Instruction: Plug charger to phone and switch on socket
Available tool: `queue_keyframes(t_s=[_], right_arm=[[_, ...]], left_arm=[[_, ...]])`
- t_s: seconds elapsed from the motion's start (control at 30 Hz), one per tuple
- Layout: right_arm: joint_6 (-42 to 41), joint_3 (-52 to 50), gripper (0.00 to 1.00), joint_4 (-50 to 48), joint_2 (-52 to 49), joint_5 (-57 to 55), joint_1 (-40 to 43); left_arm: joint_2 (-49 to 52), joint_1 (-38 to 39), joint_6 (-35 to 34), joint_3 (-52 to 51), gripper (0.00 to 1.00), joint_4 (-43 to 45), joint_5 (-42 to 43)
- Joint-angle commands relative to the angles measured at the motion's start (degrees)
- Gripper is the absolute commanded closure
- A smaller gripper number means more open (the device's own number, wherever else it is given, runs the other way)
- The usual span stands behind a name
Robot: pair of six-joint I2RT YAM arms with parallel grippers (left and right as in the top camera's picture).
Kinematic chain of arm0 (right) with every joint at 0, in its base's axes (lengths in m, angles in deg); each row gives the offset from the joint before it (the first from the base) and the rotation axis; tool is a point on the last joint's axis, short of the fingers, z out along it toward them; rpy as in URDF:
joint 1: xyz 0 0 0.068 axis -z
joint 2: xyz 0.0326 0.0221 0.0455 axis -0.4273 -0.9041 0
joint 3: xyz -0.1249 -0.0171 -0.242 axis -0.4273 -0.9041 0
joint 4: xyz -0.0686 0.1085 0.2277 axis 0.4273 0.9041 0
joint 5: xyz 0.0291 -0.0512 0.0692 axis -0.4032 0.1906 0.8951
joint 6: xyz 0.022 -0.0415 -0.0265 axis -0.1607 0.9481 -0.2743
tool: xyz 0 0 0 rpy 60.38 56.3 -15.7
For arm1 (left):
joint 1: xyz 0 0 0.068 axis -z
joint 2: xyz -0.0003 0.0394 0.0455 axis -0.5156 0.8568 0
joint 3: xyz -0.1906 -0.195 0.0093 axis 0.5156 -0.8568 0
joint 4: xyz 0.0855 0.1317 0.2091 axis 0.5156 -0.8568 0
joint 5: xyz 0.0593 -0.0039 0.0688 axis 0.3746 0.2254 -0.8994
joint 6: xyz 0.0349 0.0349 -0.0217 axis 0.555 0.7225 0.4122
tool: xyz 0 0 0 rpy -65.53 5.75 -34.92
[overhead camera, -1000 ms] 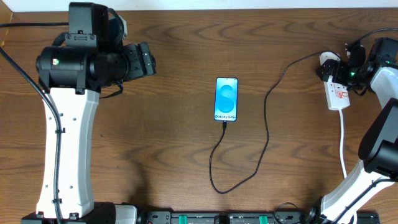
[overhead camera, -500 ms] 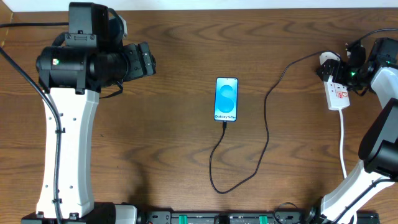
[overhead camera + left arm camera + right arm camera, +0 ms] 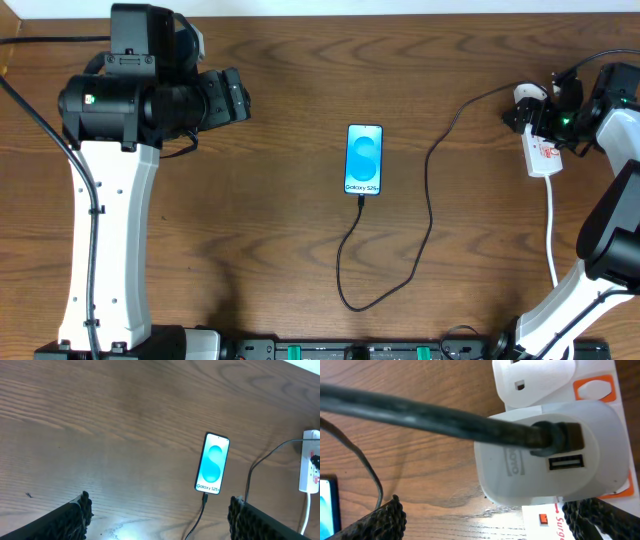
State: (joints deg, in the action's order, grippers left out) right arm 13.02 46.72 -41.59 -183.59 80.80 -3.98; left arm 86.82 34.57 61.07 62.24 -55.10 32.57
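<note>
Phone (image 3: 364, 160) lies at the table (image 3: 250, 230) centre, charger (image 3: 429, 200) seated in its near end. Right fingers (image 3: 382, 517) spread wide over the socket (image 3: 545, 160) near the right edge, likely to switch it on; left fingers (image 3: 70, 520) open, idle.

A dark brown wooden table (image 3: 260, 220) fills nearly every view, its grain running along the table's length in fine darker streaks. Beyond the table's far edge a thin pale strip (image 3: 400, 6) shows, too narrow to tell whether it is wall or floor. Along the table's near edge sits a black rail (image 3: 350, 351) with small green pieces. The light is soft and even. In the left wrist view a whitish glare (image 3: 114, 530) lies on the table's varnish, with a small dark speck (image 3: 29, 494) on the wood nearby.
</note>
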Motion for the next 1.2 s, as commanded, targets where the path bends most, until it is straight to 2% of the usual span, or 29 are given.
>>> queue_keyframes(t_s=[0.0,0.23,0.5,0.67,0.87,1.17], right_arm=[[-0.9,-1.7,0.01,0.5,-1.0,4.6,-1.6],[-0.9,-1.5,0.01,0.3,-0.9,4.6,-1.0],[-0.9,1.6,0.01,2.7,-0.5,-3.5,2.2],[0.5,2.7,0.01,2.8,-0.5,-3.6,3.2],[1.7,2.7,0.01,-1.6,-0.5,-3.5,3.3],[1.7,2.5,0.01,-1.3,-0.6,-3.1,1.9]], left_arm=[[-0.1,0.0,0.8,0.1,0.12,0.0,-0.8],[-0.1,0.0,0.8,0.1,0.12,0.0,-0.8],[-0.1,0.0,0.8,0.1,0.12,0.0,-0.8],[-0.1,0.0,0.8,0.1,0.12,0.0,-0.8],[-0.1,0.0,0.8,0.1,0.12,0.0,-0.8],[-0.1,0.0,0.8,0.1,0.12,0.0,-0.8]])
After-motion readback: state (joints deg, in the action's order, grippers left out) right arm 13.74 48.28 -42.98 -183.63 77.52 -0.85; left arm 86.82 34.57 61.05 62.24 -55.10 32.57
